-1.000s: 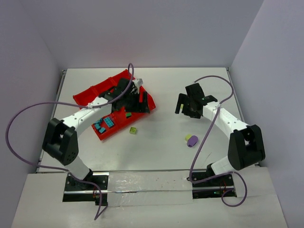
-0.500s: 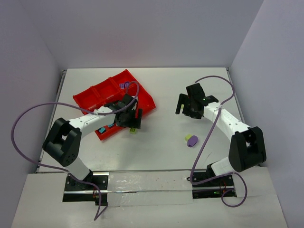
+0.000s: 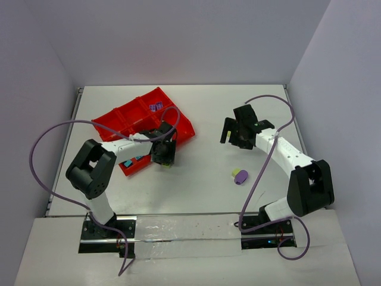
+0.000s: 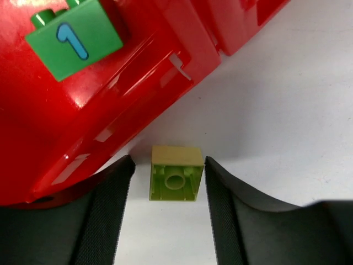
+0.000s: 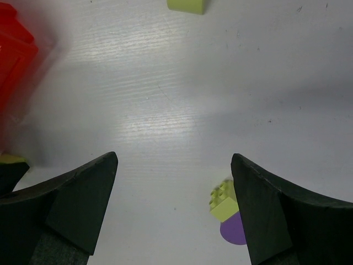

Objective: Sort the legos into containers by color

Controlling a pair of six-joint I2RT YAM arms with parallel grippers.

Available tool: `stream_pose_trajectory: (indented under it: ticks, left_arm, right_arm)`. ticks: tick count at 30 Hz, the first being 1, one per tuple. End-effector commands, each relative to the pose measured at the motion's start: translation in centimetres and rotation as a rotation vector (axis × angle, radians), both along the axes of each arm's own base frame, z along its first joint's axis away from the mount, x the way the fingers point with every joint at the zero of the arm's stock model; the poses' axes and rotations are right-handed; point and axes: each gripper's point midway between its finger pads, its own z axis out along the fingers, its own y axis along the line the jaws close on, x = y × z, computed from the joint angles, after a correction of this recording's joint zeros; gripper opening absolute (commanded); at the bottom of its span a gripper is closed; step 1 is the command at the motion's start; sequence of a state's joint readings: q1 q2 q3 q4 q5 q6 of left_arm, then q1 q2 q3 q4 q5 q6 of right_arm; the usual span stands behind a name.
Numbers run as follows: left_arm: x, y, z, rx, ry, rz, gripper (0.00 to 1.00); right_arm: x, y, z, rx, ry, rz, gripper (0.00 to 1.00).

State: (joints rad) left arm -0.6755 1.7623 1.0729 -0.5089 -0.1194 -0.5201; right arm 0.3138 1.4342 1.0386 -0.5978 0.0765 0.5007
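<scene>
Straddling yellow-green lego (image 4: 176, 173), left gripper (image 4: 169, 164)

We see a white table (image 3: 202, 107) with walls along its far, left and right edges. On its far-left part lies a red tray (image 3: 122, 116), turned askew to the edges, with one corner pointing toward the middle of the table. Just beside the tray's near-right side a yellow-green brick (image 4: 176, 174) lies on the bare surface, its hollow underside facing the left wrist camera. Right of the middle, nearer the near edge, we see a purple piece (image 3: 241, 177) with a small yellow-green brick (image 5: 225, 203) touching it. A third yellow-green block (image 5: 187, 5) is cut off by the right wrist view's top edge; we cannot place it.
</scene>
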Motion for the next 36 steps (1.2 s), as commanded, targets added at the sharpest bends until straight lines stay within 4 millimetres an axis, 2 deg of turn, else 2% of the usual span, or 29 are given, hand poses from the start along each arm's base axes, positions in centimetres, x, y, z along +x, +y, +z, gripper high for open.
stream_pose_trajectory:
  ticks: [1,3,4,5,6,10,11,12,14,18,19,21,23,24,27,28,29,32,34,35,36]
  left_arm:
    - [1.0,-1.4,0.6,-0.016,-0.041,-0.009,0.53]
    - [1.0,-1.5,1.2,-0.004,-0.046,-0.014,0.36]
    - [1.0,-1.8,1.7,-0.008,-0.050,-0.020,0.18]
    - [1.0,-2.1,2.4,-0.017,-0.054,-0.024,0.05]
    - [1.3,-2.7,3.6,-0.041,-0.059,-0.032,0.01]
    - [3.6,-6.4,10.9,-0.187,-0.141,-0.071,0.00]
    - [3.4,-6.4,10.7,-0.180,-0.123,-0.073,0.00]
    - [4.5,-7.2,12.5,-0.193,-0.147,-0.073,0.00]
    - [6.4,-7.9,14.2,-0.185,-0.183,-0.054,0.00]
    - [10.5,-8.3,15.4,-0.175,-0.214,0.030,0.00]
    - [12.2,-8.7,16.2,-0.191,-0.243,0.056,0.00]
    - [14.5,-8.2,14.9,-0.151,-0.261,0.113,0.00]
    - [16.0,-7.6,14.7,-0.143,-0.280,0.151,0.00]
    - [16.7,-7.2,13.8,-0.120,-0.282,0.171,0.00]
    - [18.0,-6.0,13.4,-0.094,-0.312,0.210,0.00]
    - [18.4,-5.8,13.2,-0.093,-0.326,0.220,0.01]
    - [18.6,-5.4,12.8,-0.091,-0.332,0.227,0.09]
    - [19.1,-5.3,12.3,-0.090,-0.332,0.225,0.43]
    - [19.0,-5.1,11.9,-0.073,-0.314,0.227,0.69]
    - [18.9,-5.2,11.9,-0.075,-0.311,0.225,0.73]
    - [18.8,-5.2,12.2,-0.082,-0.314,0.223,0.78]
  right_arm:
    - [0.2,-0.7,1.7,-0.009,-0.052,-0.024,0.91]
    - [0.2,-0.8,1.7,-0.011,-0.053,-0.027,0.91]
    - [0.2,-0.8,1.8,-0.011,-0.055,-0.028,0.91]
    - [0.2,-0.9,1.9,-0.012,-0.058,-0.029,0.91]
    - [0.2,-0.9,2.1,-0.013,-0.063,-0.030,0.91]
    - [0.4,-1.4,3.0,-0.019,-0.089,-0.048,0.91]
    - [0.4,-1.5,3.2,-0.020,-0.093,-0.051,0.91]
    - [0.4,-1.7,3.4,-0.021,-0.100,-0.058,0.91]
    - [0.4,-2.0,3.7,-0.024,-0.108,-0.067,0.91]
    - [0.4,-1.8,4.1,-0.004,-0.104,-0.054,0.91]
    - [0.5,-1.7,4.6,-0.002,-0.106,-0.050,0.91]
    - [0.6,-1.7,5.3,0.000,-0.122,-0.046,0.91]
    - [0.7,-1.7,5.7,0.000,-0.131,-0.048,0.91]
    - [0.7,-1.7,5.8,-0.003,-0.131,-0.044,0.91]
    - [0.8,-1.7,5.9,-0.004,-0.131,-0.042,0.91]
    - [0.9,-1.7,5.7,-0.005,-0.130,-0.042,0.91]
    - [1.0,-1.7,5.5,-0.006,-0.127,-0.041,0.91]
    - [1.9,-1.8,4.7,-0.019,-0.121,-0.072,0.91]
    - [3.8,-1.5,3.9,-0.010,-0.132,-0.115,0.90]
    - [3.9,-1.6,3.9,-0.010,-0.133,-0.117,0.90]
    - [4.8,-1.7,3.6,-0.027,-0.135,-0.133,0.89]
